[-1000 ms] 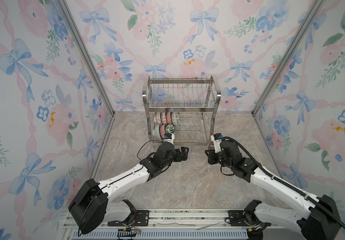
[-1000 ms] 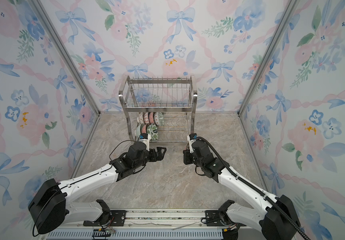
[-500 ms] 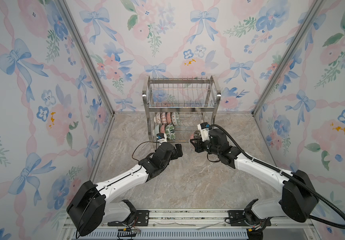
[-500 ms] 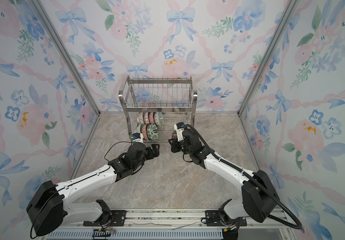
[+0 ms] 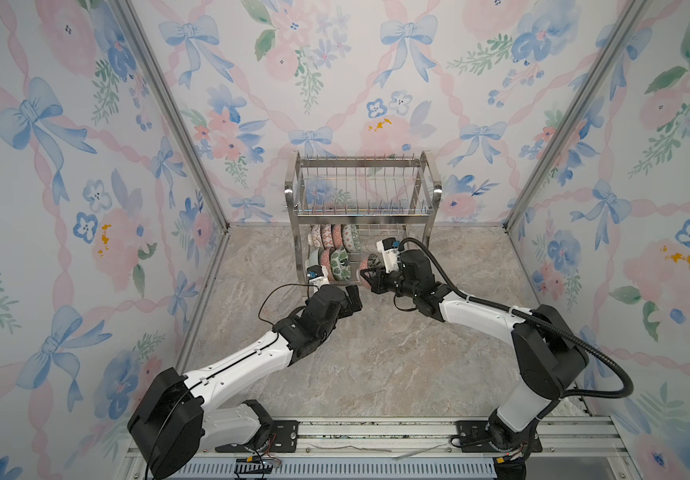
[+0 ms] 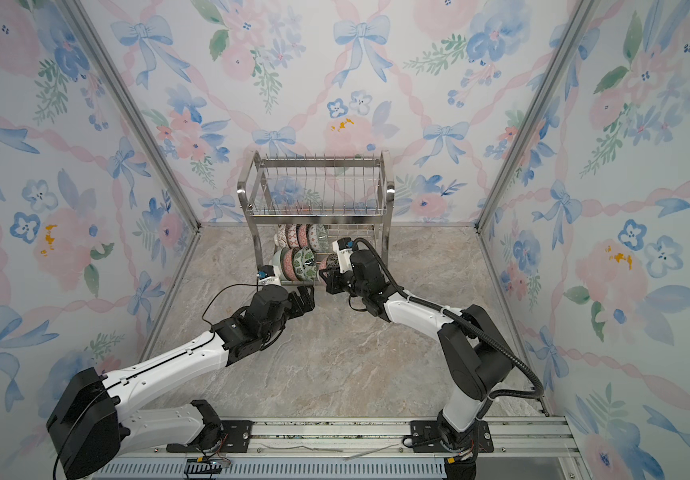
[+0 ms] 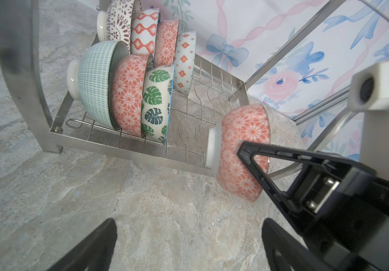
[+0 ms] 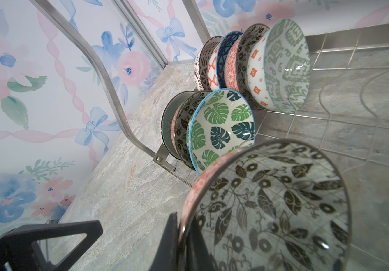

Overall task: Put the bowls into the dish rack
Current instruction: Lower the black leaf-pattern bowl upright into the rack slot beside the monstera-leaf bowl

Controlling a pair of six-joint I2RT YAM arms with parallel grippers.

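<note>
Seven bowls [image 7: 128,93] stand on edge in the dish rack's [image 5: 366,212] lower tier: four far, three near. Right gripper [image 5: 369,275] clamps the eighth bowl [image 7: 242,152]; left gripper [image 5: 353,296] gapes empty.

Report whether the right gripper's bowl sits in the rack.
Out: right gripper holds the bowl on edge at the dish rack's front rail, apart from racked bowls.
</note>
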